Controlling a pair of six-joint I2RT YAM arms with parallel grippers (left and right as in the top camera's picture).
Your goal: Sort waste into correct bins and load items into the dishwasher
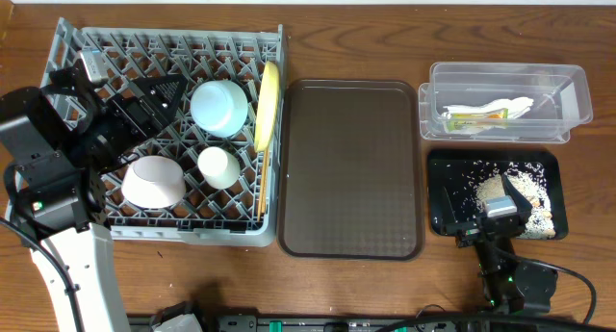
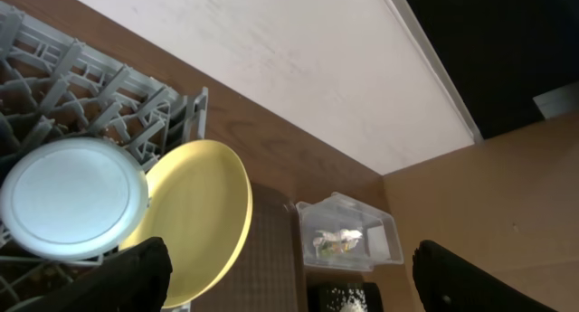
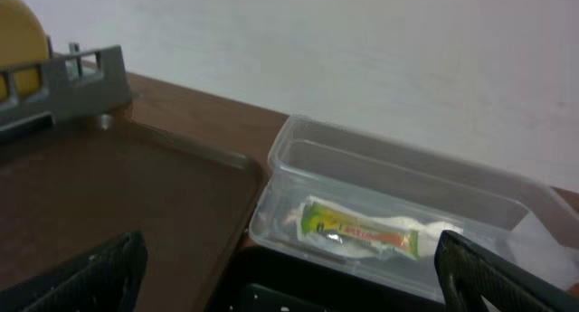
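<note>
The grey dishwasher rack [image 1: 269,238] at the left holds a pale blue bowl [image 1: 219,106], a white bowl [image 1: 152,182], a white cup [image 1: 218,166] and a yellow plate [image 1: 267,104] on edge. My left gripper [image 1: 154,96] is open and empty above the rack's left part; in its wrist view the bowl [image 2: 72,196] and plate [image 2: 199,217] lie ahead. My right gripper [image 1: 500,215] is open and empty over the black bin [image 1: 443,192] of food scraps. The clear bin [image 1: 500,106] holds wrappers [image 3: 362,231].
An empty brown tray [image 1: 351,168] lies between the rack and the bins. The clear bin stands behind the black bin at the right. The table's front edge is just below the rack and tray.
</note>
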